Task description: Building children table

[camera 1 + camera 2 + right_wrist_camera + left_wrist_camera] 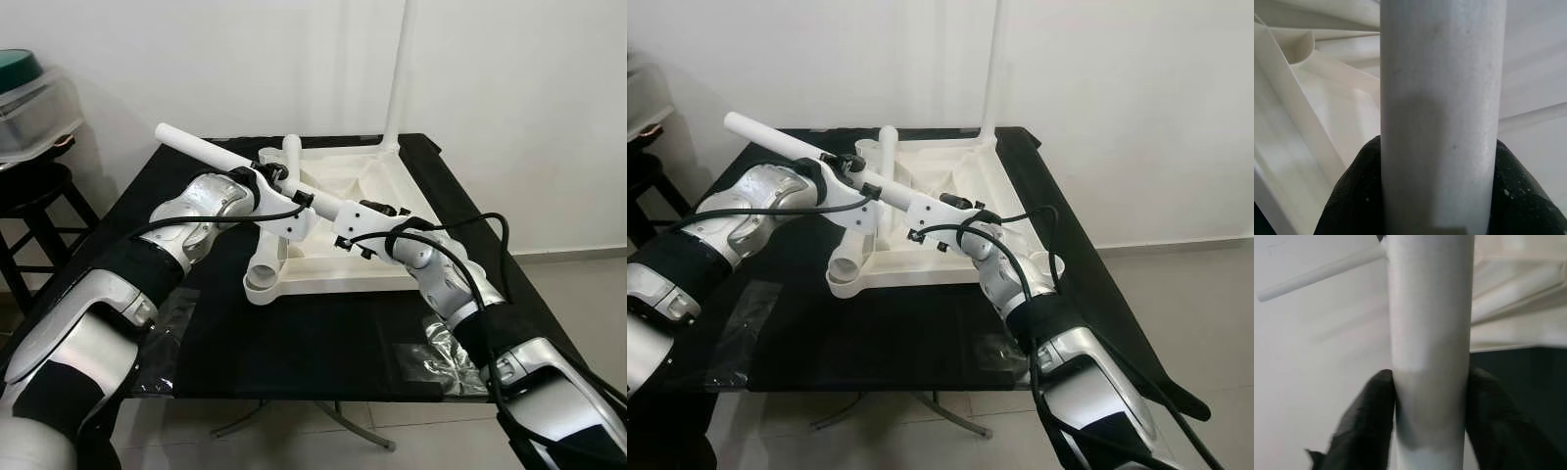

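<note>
Black cloth-covered square table [323, 343]: your work surface, carrying everything below, with crinkled clear plastic wrap [446, 352] lying loose near its front edge.

White moulded plastic children's tabletop [377, 191]: lies upside down on the cloth, ribbed underside up, with round leg sockets at the corners. You can see one tall white leg [400, 73] already standing upright at the far right corner, and another lying along the left side. The near-left socket [263, 277] is open and empty.

Long white plastic tube leg [779, 139]: the task's piece, held in the air at a slant above the tabletop's left half, high end out to your left, low end toward the middle of the tabletop.

Left gripper [1430, 396]: black fingers [1369, 421] clamped on the tube, one each side.

Right gripper [1440, 191]: likewise clamped on the same tube, further down its length, above the tabletop.

Risks, as judged: with both grippers locked on one rigid tube, any mismatch in your arm motions will twist or bind it. Tilted entry into a socket may jam or push the light tabletop across the cloth. The smooth tube may slip through the fingers when pressed down.
</note>
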Robot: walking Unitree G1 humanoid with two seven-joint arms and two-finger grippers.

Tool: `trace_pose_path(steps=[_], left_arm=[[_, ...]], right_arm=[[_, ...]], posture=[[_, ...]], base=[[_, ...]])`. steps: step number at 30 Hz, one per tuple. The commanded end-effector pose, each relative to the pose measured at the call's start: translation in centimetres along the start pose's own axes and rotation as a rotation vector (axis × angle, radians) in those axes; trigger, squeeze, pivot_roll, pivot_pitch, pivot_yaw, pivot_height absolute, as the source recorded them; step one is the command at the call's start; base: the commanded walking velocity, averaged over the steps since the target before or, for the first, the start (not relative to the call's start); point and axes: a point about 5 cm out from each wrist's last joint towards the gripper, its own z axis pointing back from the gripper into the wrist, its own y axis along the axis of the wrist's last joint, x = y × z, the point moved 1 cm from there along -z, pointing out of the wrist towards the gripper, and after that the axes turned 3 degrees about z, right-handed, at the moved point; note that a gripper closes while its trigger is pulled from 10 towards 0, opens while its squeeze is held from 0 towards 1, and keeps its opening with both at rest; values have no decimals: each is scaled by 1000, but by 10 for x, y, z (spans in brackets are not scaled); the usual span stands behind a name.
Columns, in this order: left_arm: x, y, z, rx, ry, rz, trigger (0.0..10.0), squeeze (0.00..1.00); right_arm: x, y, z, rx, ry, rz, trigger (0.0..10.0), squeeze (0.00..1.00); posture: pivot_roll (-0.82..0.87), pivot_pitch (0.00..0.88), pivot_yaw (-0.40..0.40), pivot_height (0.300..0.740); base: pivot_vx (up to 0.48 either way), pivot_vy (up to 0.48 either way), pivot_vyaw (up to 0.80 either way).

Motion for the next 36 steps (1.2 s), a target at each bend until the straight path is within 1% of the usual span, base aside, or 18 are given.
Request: trace_pose_path(steps=[1, 10, 12, 13, 16, 21, 24, 25, 27, 28, 29, 30, 31, 32, 33, 34, 35, 36], left_arm=[[-8, -1, 5, 19, 20, 46, 10000, 1000], [-29, -3, 12, 76, 90, 95, 10000, 1000], [-50, -19, 20, 28, 168, 105, 10000, 1000], [-50, -19, 20, 28, 168, 105, 10000, 1000], [-85, -55, 44, -85, 299, 153, 10000, 1000], [-87, -80, 61, -152, 338, 259, 10000, 1000], [-66, -82, 62, -51, 330, 618, 10000, 1000], [-66, -82, 62, -51, 330, 618, 10000, 1000], [-55, -77, 61, 30, 332, 811, 10000, 1000], [-55, -77, 61, 30, 332, 811, 10000, 1000], [-48, -72, 60, 86, 354, 948, 10000, 322], [-48, -72, 60, 86, 354, 948, 10000, 322], [-41, -67, 59, 145, 368, 1074, 10000, 78], [-41, -67, 59, 145, 368, 1074, 10000, 78], [-34, -58, 57, 246, 382, 1256, 10000, 0], [-34, -58, 57, 246, 382, 1256, 10000, 0], [-27, -42, 60, 435, 356, 1472, 10000, 0], [-27, -42, 60, 435, 356, 1472, 10000, 0]], right_arm=[[0, -1, -1, -9, 2, 17, 0, 0], [4, -11, 2, -35, -22, 13, 0, 0], [4, -19, 4, -59, -29, 3, 0, 0], [4, -19, 4, -59, -29, 3, 0, 0], [12, -39, 9, -124, -91, -33, 0, 0], [28, -52, 15, -147, -205, -96, 0, 0], [49, -40, 20, 23, -376, -331, 0, 0], [49, -40, 20, 23, -376, -331, 0, 0], [57, -29, 24, 159, -422, -540, 0, 0], [57, -29, 24, 159, -422, -540, 0, 0], [60, -18, 26, 283, -399, -751, 0, 0], [60, -18, 26, 283, -399, -751, 0, 0], [62, -9, 28, 408, -355, -930, 0, 0], [62, -9, 28, 408, -355, -930, 0, 0], [61, 4, 34, 557, -275, -1060, 0, 0], [61, 4, 34, 557, -275, -1060, 0, 0], [55, 19, 42, 720, -122, -1133, 9608, 0], [55, 19, 42, 720, -122, -1133, 9608, 0]], posture=[[-101, 15, -14, 740], [-103, 12, -14, 740], [-103, 11, -13, 740], [-103, 11, -13, 740], [-105, 10, -9, 740], [-105, 9, -2, 740], [-109, 14, 1, 740], [-109, 14, 1, 740], [-113, 17, 7, 740], [-113, 17, 7, 740], [-115, 22, 4, 740], [-115, 22, 4, 740], [-115, 22, 3, 740], [-115, 22, 3, 740], [-115, 25, 4, 740], [-115, 25, 4, 740], [-112, 27, 0, 740], [-112, 27, 0, 740]], base=[[0, 0, 0], [0, 0, 0], [0, 0, 0], [0, 0, 0], [0, 0, 0], [0, 0, 0], [0, 0, 0], [0, 0, 0], [0, 0, 0], [0, 0, 0], [0, 0, 0], [0, 0, 0], [0, 0, 0], [0, 0, 0], [0, 0, 0], [0, 0, 0], [0, 0, 0], [0, 0, 0]])
